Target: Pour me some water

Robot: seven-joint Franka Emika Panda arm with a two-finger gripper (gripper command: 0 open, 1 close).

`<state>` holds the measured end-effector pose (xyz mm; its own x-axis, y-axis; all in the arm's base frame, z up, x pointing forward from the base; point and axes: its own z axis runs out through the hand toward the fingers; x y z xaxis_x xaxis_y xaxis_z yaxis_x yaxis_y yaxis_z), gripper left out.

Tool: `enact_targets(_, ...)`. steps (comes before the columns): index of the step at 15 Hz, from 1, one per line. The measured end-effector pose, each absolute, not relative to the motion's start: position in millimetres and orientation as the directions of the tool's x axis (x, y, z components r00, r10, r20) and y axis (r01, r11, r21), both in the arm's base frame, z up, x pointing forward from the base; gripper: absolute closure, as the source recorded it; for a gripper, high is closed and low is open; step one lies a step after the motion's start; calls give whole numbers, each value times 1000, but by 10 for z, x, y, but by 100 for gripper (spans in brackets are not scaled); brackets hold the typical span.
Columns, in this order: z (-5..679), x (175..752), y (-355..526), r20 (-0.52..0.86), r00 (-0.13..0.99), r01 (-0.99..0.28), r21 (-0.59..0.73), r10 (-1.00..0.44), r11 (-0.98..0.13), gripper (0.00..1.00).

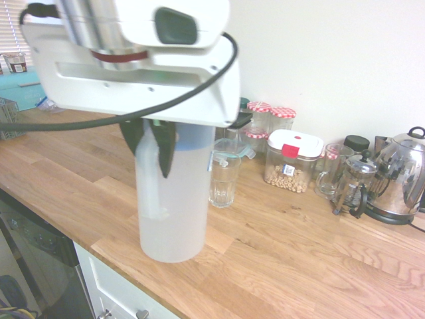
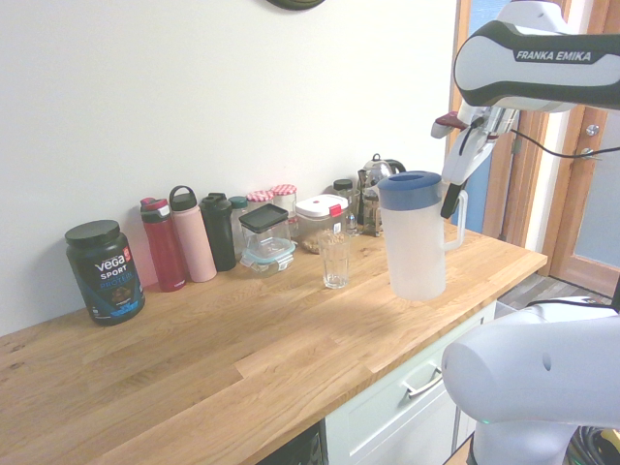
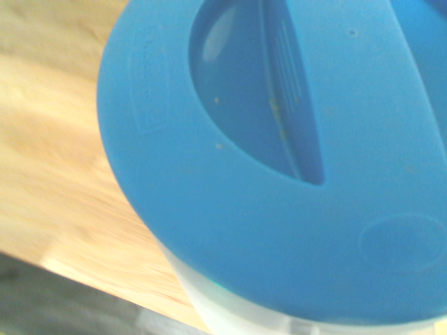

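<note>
Beside the glass [image 2: 335, 260], the jug [image 2: 415, 237] hangs upright above the table [image 2: 242, 358], water low inside. End effector [image 2: 453, 189] hangs at its handle [image 2: 459, 218], fingers closed astride it, pinching. Risk: a loose grip lets the jug swing.

We see the desk [image 1: 279, 266] from opposite ends; both share the jug [image 2: 415, 242], our wrist view close above it.
</note>
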<state>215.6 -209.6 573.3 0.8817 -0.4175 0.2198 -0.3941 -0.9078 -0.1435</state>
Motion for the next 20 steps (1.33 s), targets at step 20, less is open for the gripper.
enact_targets(20, 5601, 3706, -2223, 105, 993, 12, 283, 44, -959, 100)
